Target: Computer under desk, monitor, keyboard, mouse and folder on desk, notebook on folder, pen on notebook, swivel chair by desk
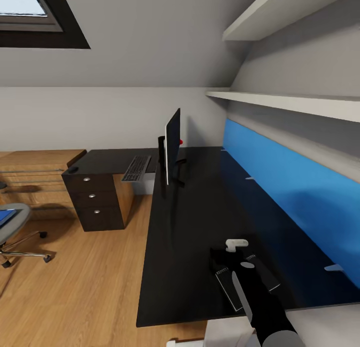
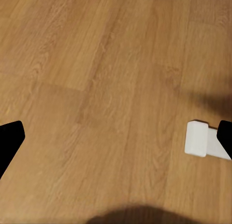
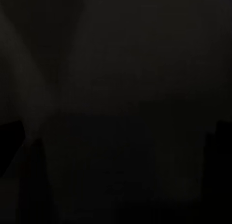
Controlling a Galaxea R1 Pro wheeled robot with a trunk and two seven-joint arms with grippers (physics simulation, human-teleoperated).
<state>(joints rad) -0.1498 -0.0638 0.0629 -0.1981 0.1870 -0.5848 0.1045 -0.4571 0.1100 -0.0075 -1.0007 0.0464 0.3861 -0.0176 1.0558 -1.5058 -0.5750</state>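
The desk [image 1: 200,222] has a glossy black top and a blue back panel. On it the monitor [image 1: 172,146] stands edge-on, with the keyboard [image 1: 136,168] to its left. The mouse [image 1: 73,170] lies further left, above the drawers. The swivel chair [image 1: 12,226] stands at the left edge with the blue folder [image 1: 5,216] on its seat. My right gripper [image 1: 234,257] [image 3: 116,141] hangs open low over the near desk top. My left gripper [image 2: 116,137] is open over bare floor. The computer and pen are out of view.
A black drawer unit [image 1: 96,203] carries the desk's left end, with low wooden shelving [image 1: 35,179] behind it. White wall shelves [image 1: 295,103] hang above the blue panel. A small white piece [image 1: 236,244] shows just beyond my right gripper. A white block [image 2: 200,139] sits on the floor.
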